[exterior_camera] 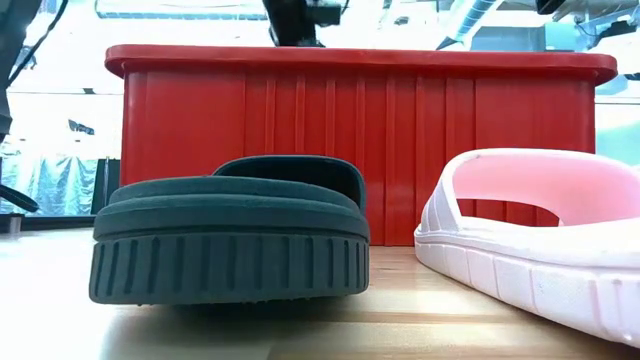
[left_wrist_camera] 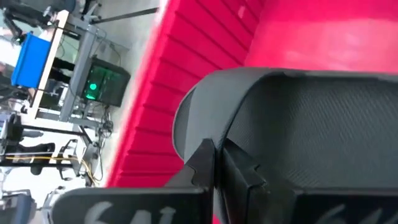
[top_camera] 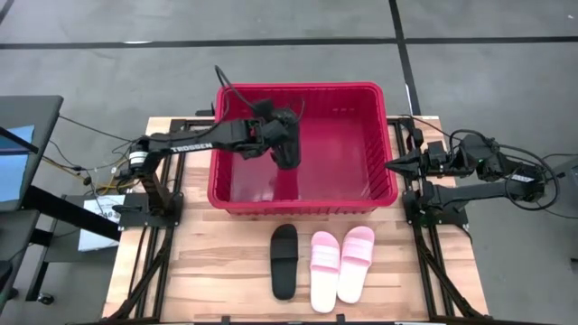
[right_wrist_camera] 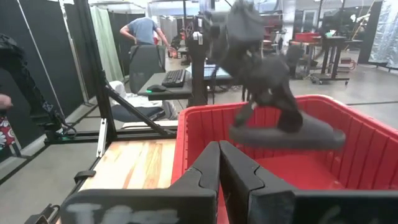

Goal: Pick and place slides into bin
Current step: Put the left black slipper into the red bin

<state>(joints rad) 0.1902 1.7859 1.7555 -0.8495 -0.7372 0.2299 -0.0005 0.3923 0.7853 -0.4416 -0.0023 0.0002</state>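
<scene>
My left gripper [top_camera: 287, 149] is over the middle of the red bin [top_camera: 302, 200] and is shut on a matte black slide [right_wrist_camera: 286, 134]. The slide fills the lower right of the left wrist view [left_wrist_camera: 298, 130]. On the table in front of the bin, a second black slide [top_camera: 284, 262] and two pale pink slides [top_camera: 325, 271] [top_camera: 356, 260] lie sole down. The black one [exterior_camera: 230, 240] and one pink one [exterior_camera: 540, 230] also show close up in the low view. My right gripper [top_camera: 394, 165] is shut and empty at the bin's right rim. My left gripper holds the black slide by its wide strap [right_wrist_camera: 289, 117], pinched between the two fingers [left_wrist_camera: 205, 162]. They come from above, slanting down. The slide hangs about level below the fingers, sole down, lifted clear over the bin's floor. The exact place of contact is hidden by the fingers.
The bin takes up the far half of the wooden table [top_camera: 226, 271]. There is bare wood to the left of the slides on the table. Beyond the table stand desks and racks, and a person [right_wrist_camera: 144, 31] stands far off.
</scene>
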